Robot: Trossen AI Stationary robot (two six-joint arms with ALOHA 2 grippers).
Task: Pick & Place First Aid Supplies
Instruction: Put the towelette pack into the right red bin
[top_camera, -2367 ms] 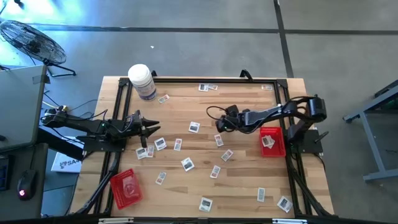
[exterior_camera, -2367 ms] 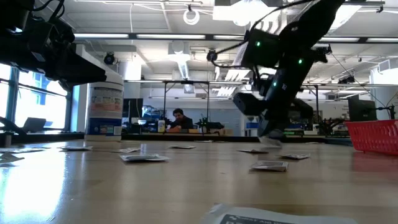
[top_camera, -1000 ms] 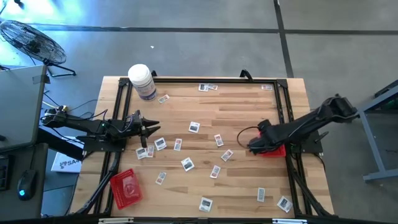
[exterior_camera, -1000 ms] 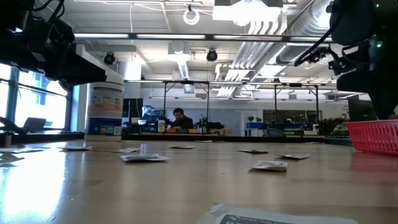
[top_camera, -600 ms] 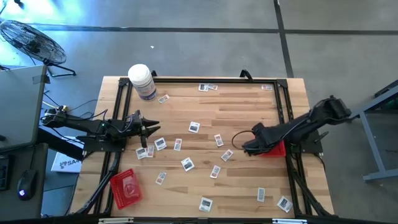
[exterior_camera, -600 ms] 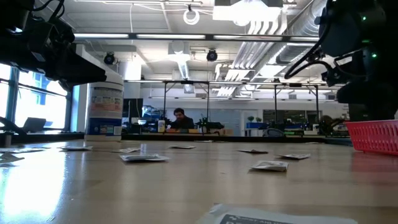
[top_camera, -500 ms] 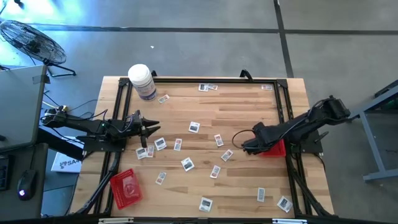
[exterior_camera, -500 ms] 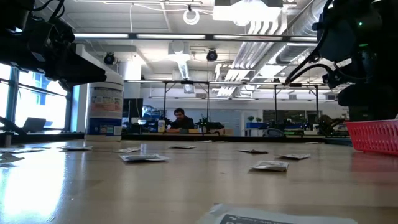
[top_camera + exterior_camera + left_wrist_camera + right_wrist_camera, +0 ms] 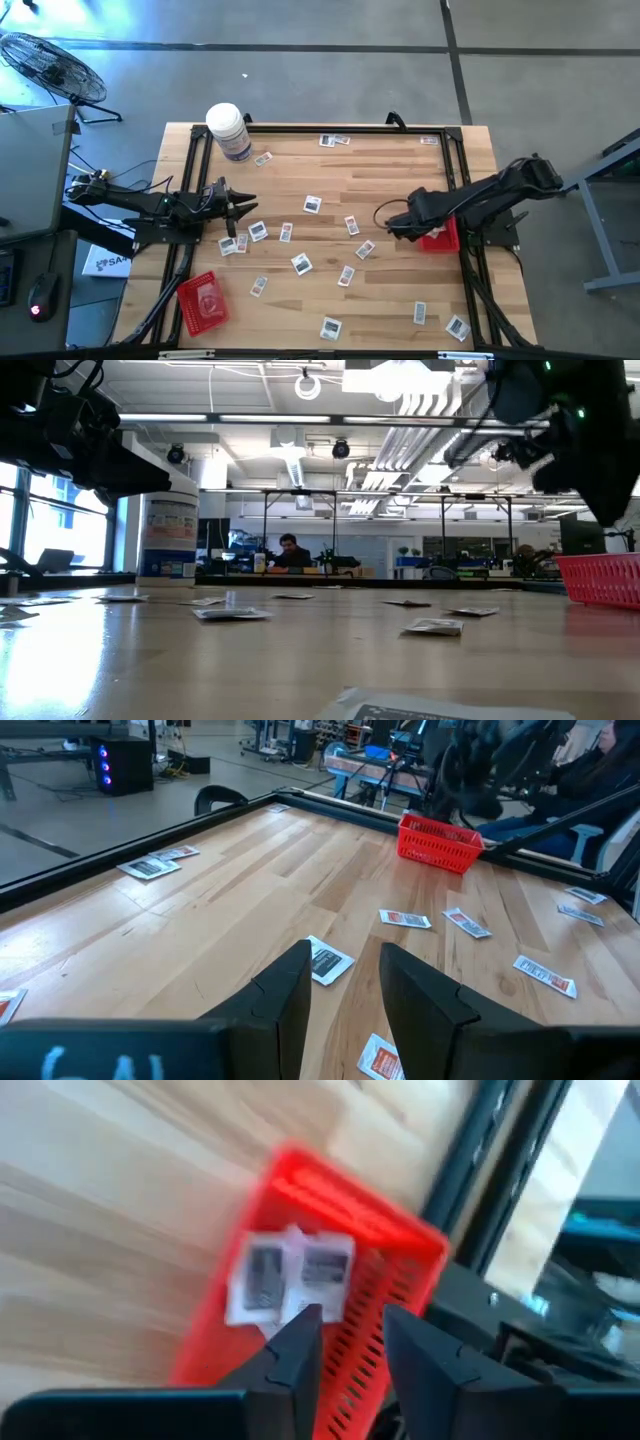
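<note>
while two blurred packets (image 9: 288, 1275) seemingly lie in the red tray (image 9: 400, 1270), the right pincer (image 9: 350, 1330) gapes empty.

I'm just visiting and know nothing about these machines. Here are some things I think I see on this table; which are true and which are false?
1. The red tray under the right gripper holds two packets. True.
2. The right gripper is carrying a packet. False: its fingers stand apart with nothing between them.
3. The white jar stands at a far corner of the table, on the left arm's side. True.
4. The left gripper is reaching into the other red tray. False: it hangs over loose packets on the bare wood, well away from that tray.
5. All the packets are already in trays. False: many lie scattered across the table.
</note>
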